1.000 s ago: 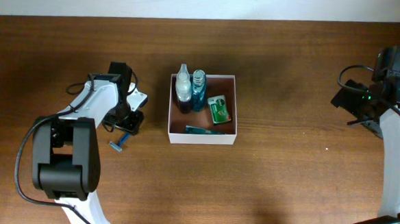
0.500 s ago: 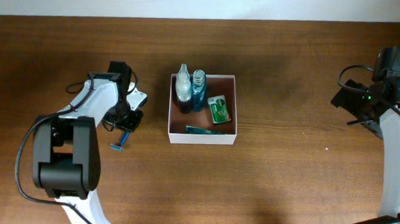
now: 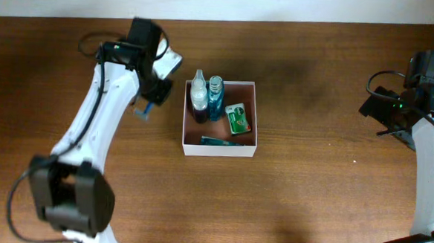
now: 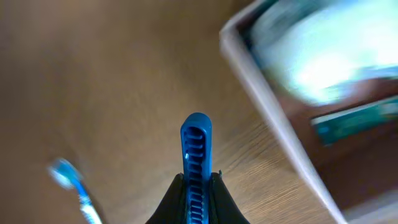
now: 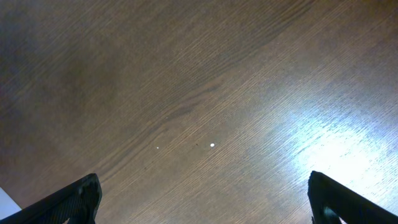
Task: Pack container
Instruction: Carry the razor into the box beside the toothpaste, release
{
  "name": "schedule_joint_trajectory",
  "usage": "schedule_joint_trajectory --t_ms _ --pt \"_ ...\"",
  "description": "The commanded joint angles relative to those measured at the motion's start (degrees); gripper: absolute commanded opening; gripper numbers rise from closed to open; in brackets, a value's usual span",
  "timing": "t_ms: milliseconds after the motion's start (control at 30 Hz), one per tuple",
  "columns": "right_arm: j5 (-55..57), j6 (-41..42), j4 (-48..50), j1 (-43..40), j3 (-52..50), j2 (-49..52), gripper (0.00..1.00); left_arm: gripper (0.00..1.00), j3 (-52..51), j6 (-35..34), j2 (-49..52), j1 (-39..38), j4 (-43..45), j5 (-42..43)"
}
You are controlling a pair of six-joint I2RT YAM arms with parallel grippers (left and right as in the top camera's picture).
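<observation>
The container (image 3: 256,116) is a white-walled square box with a reddish-brown floor at the table's middle; its corner shows blurred in the left wrist view (image 4: 261,106). It holds a clear bottle (image 3: 197,97), a blue bottle (image 3: 215,97), a green packet (image 3: 239,119) and a teal tube (image 3: 217,142). My left gripper (image 3: 153,96) is just left of the box, shut on a blue razor (image 4: 196,155), whose end sticks out below the fingers (image 3: 141,111). My right gripper (image 5: 205,199) is open and empty over bare wood at the far right (image 3: 378,107).
A blurred blue streak (image 4: 71,183) shows low left in the left wrist view; I cannot tell what it is. The brown wooden table (image 3: 309,201) meets a white wall along the back edge.
My left arm has lifted the blue razor from the table at the left and carried it up and right, to the container's left wall. The right arm has not moved.
</observation>
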Motion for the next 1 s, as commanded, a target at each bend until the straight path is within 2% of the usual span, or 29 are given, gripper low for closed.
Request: schedule_joint_trajectory --t_ms 0,167,367,633,767,967 --pt "0.7 0.3 0.0 -0.2 0.3 0.1 0.99 0.01 1.2 7.3 -5.3 -4.2 -0.8 1.1" --pt "0.7 0.3 0.0 -0.2 0.3 0.1 0.99 0.01 1.2 15.5 -8.1 -12.2 -2.0 1.1" --pt "0.7 0.3 0.0 -0.2 0.3 0.1 0.99 0.01 0.7 22.9 -5.4 -20.1 -1.9 1.1" --pt "0.7 0.3 0.0 -0.2 0.3 0.1 0.99 0.01 0.7 24.2 3.2 -22.6 -1.7 1.0" --pt "0.7 0.3 0.0 -0.2 0.3 0.1 0.99 0.08 0.7 24.2 6.4 -22.6 -1.5 0.5" --pt "0.7 0.3 0.0 -0.2 0.3 0.1 0.99 0.12 0.7 24.2 8.1 -22.6 0.0 0.0"
